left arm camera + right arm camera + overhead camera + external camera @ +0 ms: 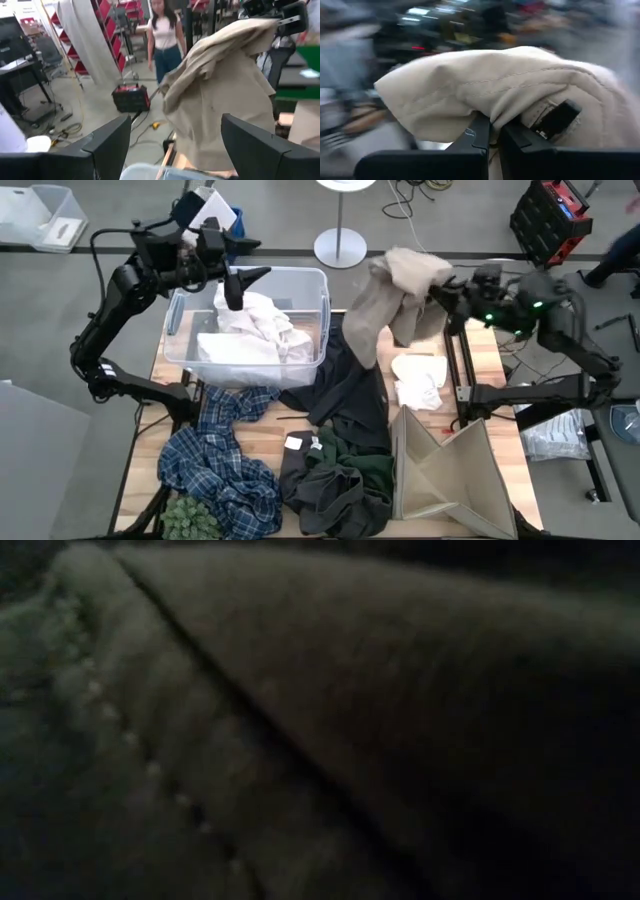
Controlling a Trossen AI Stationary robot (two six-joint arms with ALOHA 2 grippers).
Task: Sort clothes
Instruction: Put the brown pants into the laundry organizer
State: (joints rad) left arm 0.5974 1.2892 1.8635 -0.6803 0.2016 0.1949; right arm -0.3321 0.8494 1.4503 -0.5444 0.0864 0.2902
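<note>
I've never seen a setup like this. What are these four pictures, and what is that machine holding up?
Two robot arms work at a table. One camera looks down from above, one sits at table height with dark fabric filling its picture, and one rides on each wrist. The right gripper is shut on a beige garment, lifted off the table. The left gripper hangs open over a clear bin of white clothes. On the table lie a plaid shirt, dark green clothes and a white cloth.
</note>
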